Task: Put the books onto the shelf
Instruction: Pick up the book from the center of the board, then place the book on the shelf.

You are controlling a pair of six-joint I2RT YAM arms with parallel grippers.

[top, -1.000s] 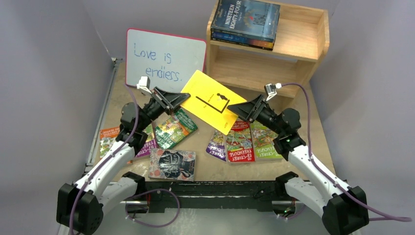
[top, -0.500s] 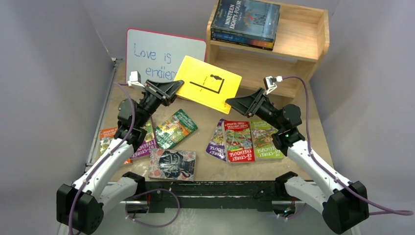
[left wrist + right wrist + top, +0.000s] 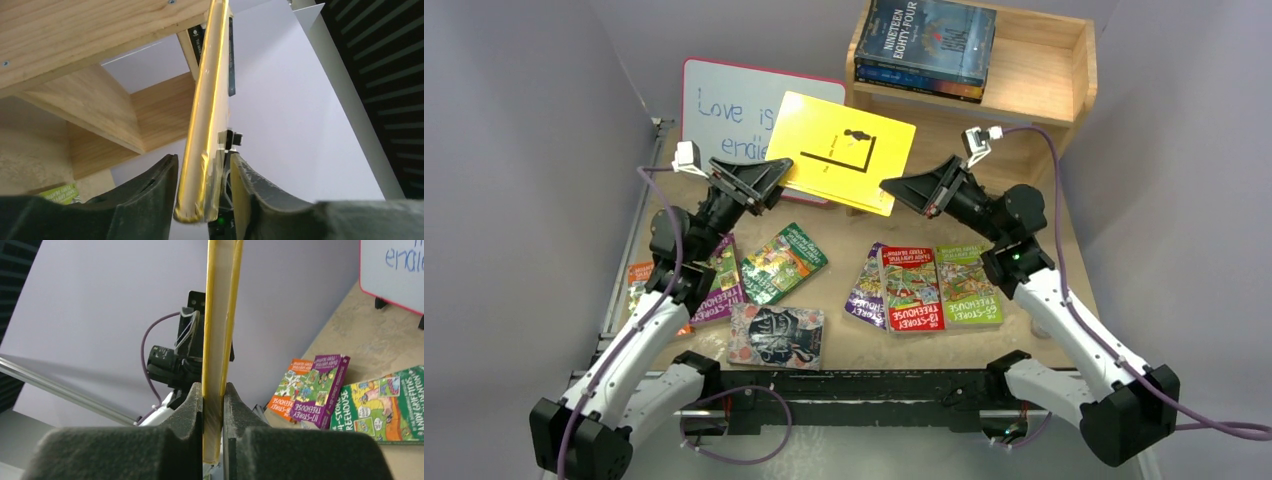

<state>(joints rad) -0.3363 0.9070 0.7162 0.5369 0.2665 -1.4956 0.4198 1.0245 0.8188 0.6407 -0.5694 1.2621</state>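
Observation:
A yellow book [image 3: 844, 150] hangs in the air in front of the shelf [image 3: 1034, 85], tilted with its cover facing up. My right gripper [image 3: 890, 187] is shut on its right edge; in the right wrist view the jaws [image 3: 214, 386] press both faces of the yellow book [image 3: 220, 315]. My left gripper [image 3: 776, 176] stands open around the left edge; in the left wrist view [image 3: 202, 160] a gap shows on each side of the yellow book [image 3: 210, 100]. A stack of dark books [image 3: 929, 40] lies on the shelf's top tier. Several more books [image 3: 924, 285] lie flat on the table.
A pink-edged whiteboard [image 3: 734, 110] stands at the back left, just behind the yellow book. A green book [image 3: 782, 262] and a floral one [image 3: 776, 335] lie below the left arm, others at the far left [image 3: 714, 290]. Grey walls close in both sides.
The yellow book has risen and moved back towards the shelf. My right gripper has shut on its edge, and my left gripper has loosened from shut to open around it.

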